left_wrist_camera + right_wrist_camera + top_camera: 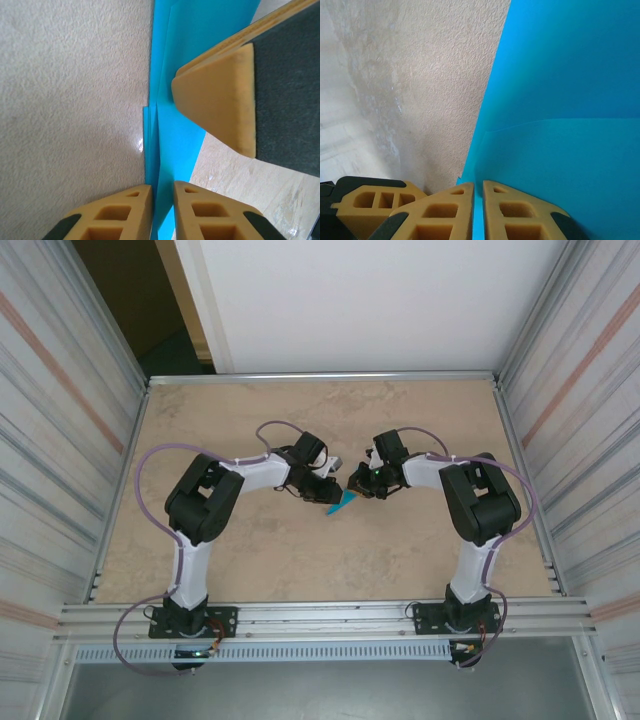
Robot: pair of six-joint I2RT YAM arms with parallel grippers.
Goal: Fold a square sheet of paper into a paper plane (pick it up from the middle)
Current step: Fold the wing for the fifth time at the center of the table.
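The teal-blue sheet of paper is folded into layers and held above the table's middle, between the two arms. A pointed corner of it hangs toward the near side. My left gripper is part open around a folded edge of the paper, which runs up between its fingers. My right gripper is shut on the paper from the other side, the sheet pinched in its narrow gap. In the left wrist view the right gripper's finger lies against the paper. Whether the fold has the paper plane's shape I cannot tell.
The beige marbled table is fenced by an aluminium frame and ribbed side walls. A rail with both arm bases runs along the near edge. The left gripper's finger shows beside my right fingers.
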